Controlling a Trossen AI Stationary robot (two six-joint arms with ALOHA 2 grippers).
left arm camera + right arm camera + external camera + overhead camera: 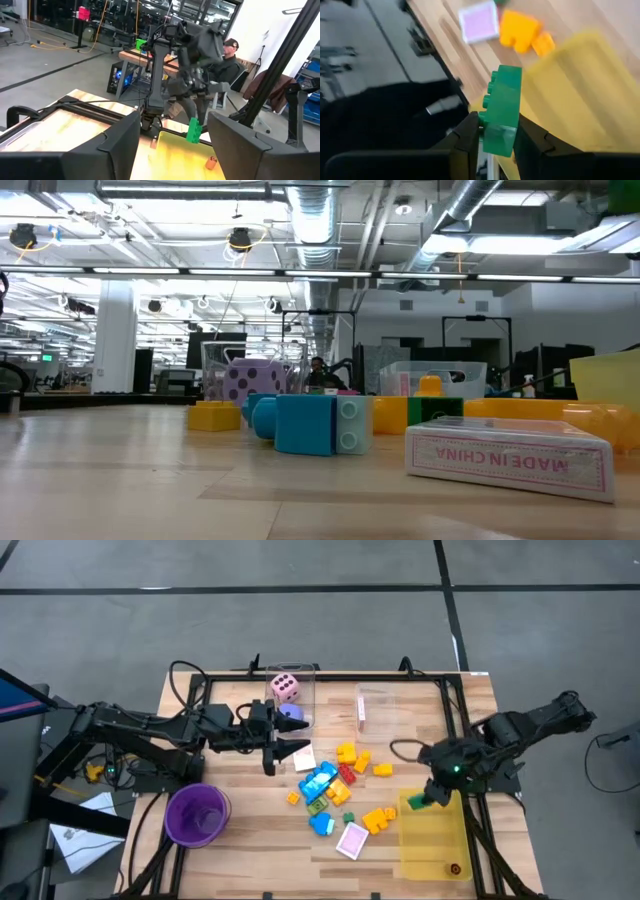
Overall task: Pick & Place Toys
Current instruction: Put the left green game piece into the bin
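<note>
A green block [501, 111] was pinched between the right gripper's [496, 134] fingers over the yellow tray [432, 838], evidently for dropping in; the left gripper's [285, 746] fingers were held spread above the worktop [250, 840]

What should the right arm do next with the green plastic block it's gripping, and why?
Probably ease it further in over the yellow plastic tray and release. The right end effector is shut on the green plastic block, which hangs at the tray's far edge, not yet clearly over its middle.
</note>
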